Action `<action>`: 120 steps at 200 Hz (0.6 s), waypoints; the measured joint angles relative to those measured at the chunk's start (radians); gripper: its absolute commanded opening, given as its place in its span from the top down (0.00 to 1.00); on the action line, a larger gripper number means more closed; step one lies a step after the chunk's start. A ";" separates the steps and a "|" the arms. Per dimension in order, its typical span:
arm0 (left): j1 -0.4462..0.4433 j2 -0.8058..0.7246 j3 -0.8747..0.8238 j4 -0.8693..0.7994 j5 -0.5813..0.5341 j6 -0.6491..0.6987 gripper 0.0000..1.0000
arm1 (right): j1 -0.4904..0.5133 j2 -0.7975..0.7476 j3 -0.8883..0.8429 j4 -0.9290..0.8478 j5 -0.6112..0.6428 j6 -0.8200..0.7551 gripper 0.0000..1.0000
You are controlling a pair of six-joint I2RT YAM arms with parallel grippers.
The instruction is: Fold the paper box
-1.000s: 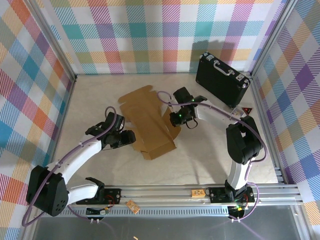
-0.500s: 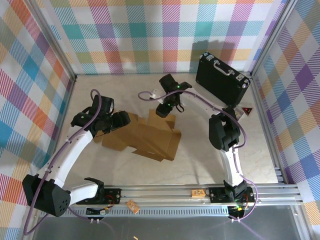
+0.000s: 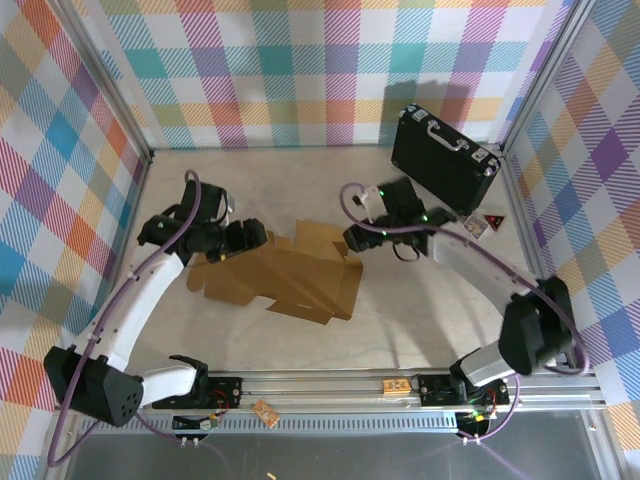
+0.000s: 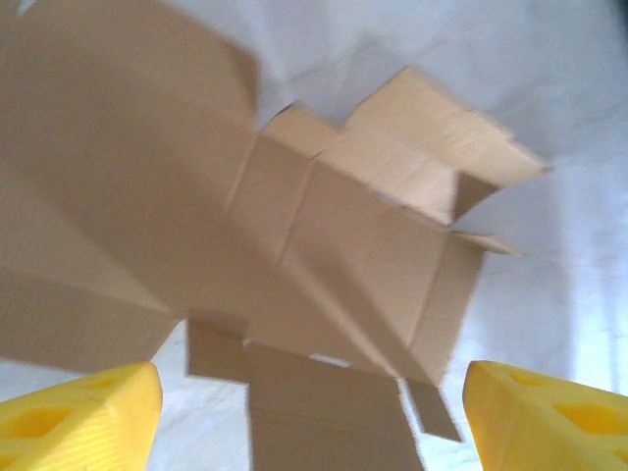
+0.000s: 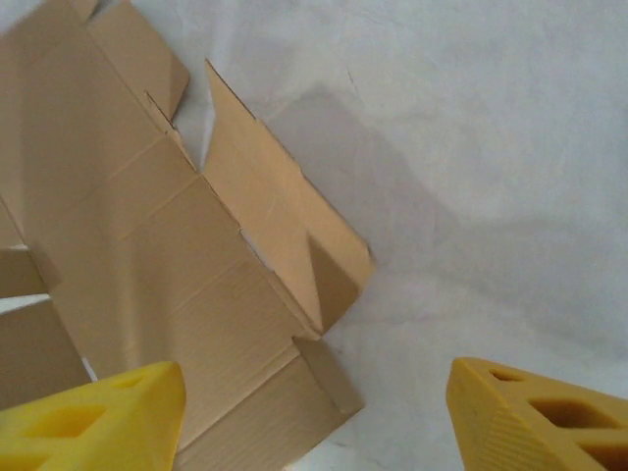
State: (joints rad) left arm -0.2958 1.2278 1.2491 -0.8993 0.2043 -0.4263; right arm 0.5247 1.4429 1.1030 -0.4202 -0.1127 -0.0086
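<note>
a: where do we stand with the paper box [image 3: 290, 272]?

b: barely begun, we'd say. it lies mid-table as an open sheet, a few flaps lifted a little along their creases, no wall standing and nothing tucked.

a: and our grippers?

b: our left gripper [image 4: 314, 432] hangs over the sheet's left part, jaws wide with nothing between them. our right gripper [image 5: 314, 422] is near its right edge, jaws wide too, and empty.

a: so what's left?

b: nearly all of it, we judge: raise the sides, tuck the flaps, close the lid. the black case [image 3: 440, 160] sits well apart at the back.
</note>
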 measured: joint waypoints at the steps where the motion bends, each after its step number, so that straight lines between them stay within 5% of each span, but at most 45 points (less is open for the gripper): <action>1: 0.000 0.003 0.005 0.000 0.002 0.003 0.17 | -0.001 -0.005 -0.008 0.005 -0.002 0.004 0.31; 54: -0.042 0.204 0.261 0.114 0.078 0.277 0.17 | -0.035 -0.075 -0.365 0.224 -0.018 0.163 0.34; 120: -0.167 0.606 0.445 0.176 0.099 0.847 0.16 | -0.040 -0.208 -0.543 0.449 -0.012 0.227 0.34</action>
State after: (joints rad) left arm -0.4625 1.8336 1.6943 -0.7231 0.3035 0.4206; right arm 0.4847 1.2350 0.5598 0.0288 -0.1249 0.2184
